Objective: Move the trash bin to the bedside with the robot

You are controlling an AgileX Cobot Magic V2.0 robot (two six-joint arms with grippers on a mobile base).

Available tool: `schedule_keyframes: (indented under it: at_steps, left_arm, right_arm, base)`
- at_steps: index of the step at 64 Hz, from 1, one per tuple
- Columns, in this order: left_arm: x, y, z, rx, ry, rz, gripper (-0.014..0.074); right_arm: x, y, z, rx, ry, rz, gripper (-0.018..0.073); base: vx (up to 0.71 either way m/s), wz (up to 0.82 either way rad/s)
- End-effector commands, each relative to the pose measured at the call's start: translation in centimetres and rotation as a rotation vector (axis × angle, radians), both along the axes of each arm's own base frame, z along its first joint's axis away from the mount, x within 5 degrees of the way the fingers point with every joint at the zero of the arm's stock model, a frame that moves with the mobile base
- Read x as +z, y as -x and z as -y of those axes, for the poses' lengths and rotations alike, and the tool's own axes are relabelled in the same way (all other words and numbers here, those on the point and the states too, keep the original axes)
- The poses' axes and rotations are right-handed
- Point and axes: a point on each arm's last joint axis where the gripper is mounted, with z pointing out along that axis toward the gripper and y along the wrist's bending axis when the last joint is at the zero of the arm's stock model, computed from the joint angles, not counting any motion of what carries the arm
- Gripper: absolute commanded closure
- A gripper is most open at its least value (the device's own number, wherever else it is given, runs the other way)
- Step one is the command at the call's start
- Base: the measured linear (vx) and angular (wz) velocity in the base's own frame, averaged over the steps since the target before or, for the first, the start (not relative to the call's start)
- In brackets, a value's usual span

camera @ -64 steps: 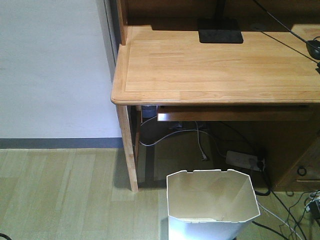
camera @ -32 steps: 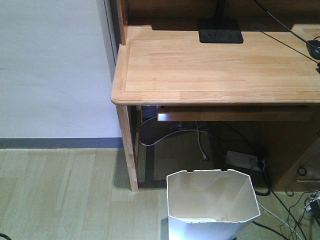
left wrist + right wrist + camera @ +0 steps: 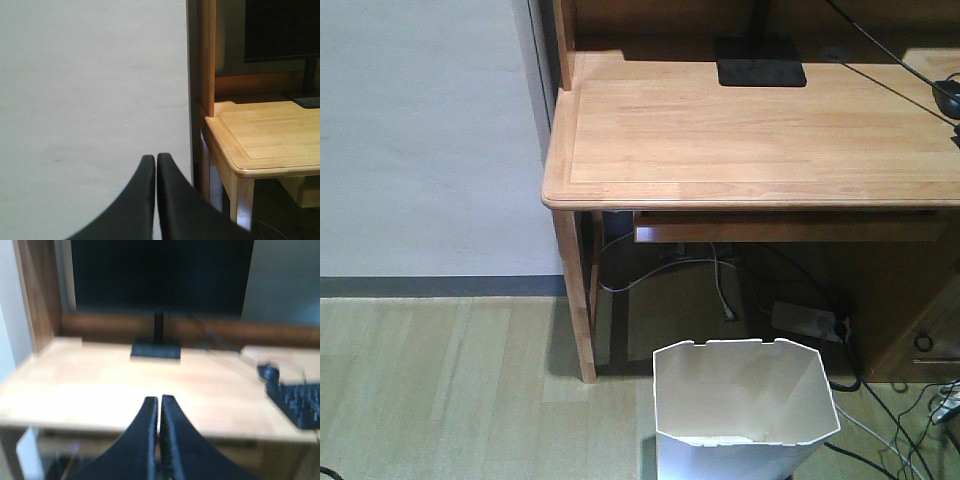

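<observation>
Exterior front-facing view: the white trash bin [image 3: 745,395] stands upright on the wooden floor [image 3: 440,380] at the bottom of frame, a little right of centre. It is just in front of the light wooden counter [image 3: 750,130] and appears empty, with the longer side of its rim running left to right. No bed is in view from any camera, so I cannot tell which way the bedside lies. Neither wrist view shows the bin. The left gripper [image 3: 156,159] faces a white wall beside the counter's corner, and the right gripper [image 3: 160,401] looks across the countertop at a monitor stand [image 3: 156,349]. I judge the bin lies below and ahead of both, probably nearer the right arm. Both grippers are closed, fingers pressed together, holding nothing and touching nothing.
</observation>
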Motion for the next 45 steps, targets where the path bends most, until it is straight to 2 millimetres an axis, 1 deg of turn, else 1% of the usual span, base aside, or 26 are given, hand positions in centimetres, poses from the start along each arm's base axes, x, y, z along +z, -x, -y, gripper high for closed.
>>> schedule_keyframes:
  at_steps: [1,12,20,26,33,40,45]
  left_arm:
    - [0.4,0.1,0.1,-0.009,0.022,0.078,0.0603]
    - [0.4,0.1,0.1,-0.009,0.022,0.078,0.0603]
    - [0.4,0.1,0.1,-0.009,0.022,0.078,0.0603]
    - [0.4,0.1,0.1,-0.009,0.022,0.078,0.0603]
    - [0.4,0.1,0.1,-0.009,0.022,0.078,0.0603]
    - [0.4,0.1,0.1,-0.009,0.022,0.078,0.0603]
    - [0.4,0.1,0.1,-0.009,0.022,0.078,0.0603]
  right_arm:
    - [1.6,-1.3,0.0,-0.005,0.0,-0.031,0.0568]
    - [0.7,-2.8,0.0,-0.005,0.004,-0.109,0.0568]
    - [0.6,-3.1,0.1,-0.005,0.025,-0.115,0.0558]
    - [0.7,-3.2,0.1,-0.005,0.023,-0.106,0.0525]
    - [0.6,-3.1,0.1,-0.005,0.024,-0.115,0.0444]
    - [0.6,-3.1,0.1,-0.005,0.024,-0.117,0.0318]
    - [0.6,-3.1,0.1,-0.005,0.024,-0.117,0.0209]
  base:
    - [0.0,0.0]
    - [0.0,0.0]
    - [0.0,0.0]
    - [0.0,0.0]
    - [0.0,0.0]
    - [0.0,0.0]
    - [0.0,0.0]
